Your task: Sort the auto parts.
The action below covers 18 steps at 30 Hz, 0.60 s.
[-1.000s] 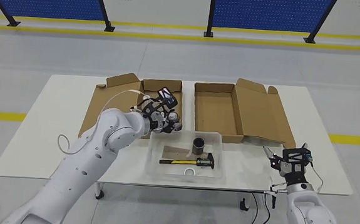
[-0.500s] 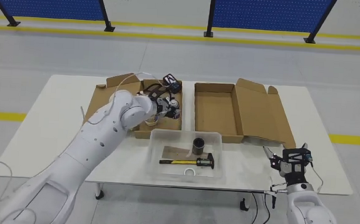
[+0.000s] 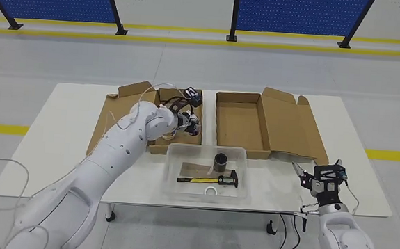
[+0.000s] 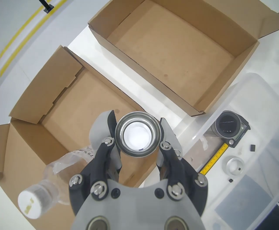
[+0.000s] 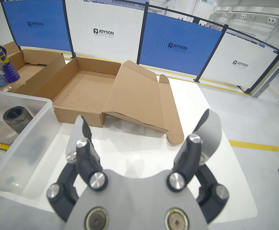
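The left gripper [image 4: 137,127] is clamped on a spray can [image 4: 137,139], one finger on each side of its body, with the metal-rimmed end turned toward the wrist. Over the last second the arm has swung the can away from the robot, off the corner of the clear bin [image 4: 257,87] and out over the left box [image 4: 72,102]; in the last half second it has kept travelling and turned at the wrist. I read that as the carry being nearly finished and the release still to come.

Beneath the fingers runs the box wall nearest the bin; a clear plastic bottle with a white cap lies on the box floor just beside the gripper. The right box [image 4: 172,50] stands alongside, to the gripper's right. Nearer the robot than the gripper, the bin holds a black cylinder [image 4: 228,126], a caliper [image 4: 215,159] and a silver ring [image 4: 235,166], so the sorting looks far from done. Well off to the right, the right gripper [image 5: 145,120] has not stirred; its fingers are spread wide, holding nothing, above the table [image 5: 135,150].

The can's far end lies behind its own body, so I cannot tell whether it touches the box floor; from above, the can is hard to separate from the wrist and cables. The bottle runs behind a finger; the bin is cut off at the frame edge, and its small dark bits are too small to name.
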### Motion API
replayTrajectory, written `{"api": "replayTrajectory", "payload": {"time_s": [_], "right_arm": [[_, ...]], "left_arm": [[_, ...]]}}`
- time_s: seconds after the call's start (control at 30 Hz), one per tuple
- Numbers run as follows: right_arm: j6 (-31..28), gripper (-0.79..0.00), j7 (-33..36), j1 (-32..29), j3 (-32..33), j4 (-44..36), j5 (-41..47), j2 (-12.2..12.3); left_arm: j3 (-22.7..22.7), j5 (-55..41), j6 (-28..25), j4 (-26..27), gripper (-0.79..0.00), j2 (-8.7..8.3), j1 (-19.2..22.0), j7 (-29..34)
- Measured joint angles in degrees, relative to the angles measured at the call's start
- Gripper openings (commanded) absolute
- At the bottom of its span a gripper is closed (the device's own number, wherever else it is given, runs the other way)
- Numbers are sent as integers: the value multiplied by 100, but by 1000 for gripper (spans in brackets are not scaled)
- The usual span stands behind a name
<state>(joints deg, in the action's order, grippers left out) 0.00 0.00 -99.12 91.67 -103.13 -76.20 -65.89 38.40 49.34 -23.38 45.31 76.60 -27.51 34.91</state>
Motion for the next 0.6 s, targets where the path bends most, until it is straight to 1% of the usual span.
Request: {"api": "replayTrajectory", "payload": {"time_s": [0.17, 0.6], "right_arm": [[0, 0, 0, 0, 0, 0, 0, 0], [0, 0, 0, 0, 0, 0, 0, 0]], "left_arm": [[-106, 38, -92, -477, -785, 141, 152, -156], [-361, 146, -268, -1314, -785, 496, 355, -414]]}}
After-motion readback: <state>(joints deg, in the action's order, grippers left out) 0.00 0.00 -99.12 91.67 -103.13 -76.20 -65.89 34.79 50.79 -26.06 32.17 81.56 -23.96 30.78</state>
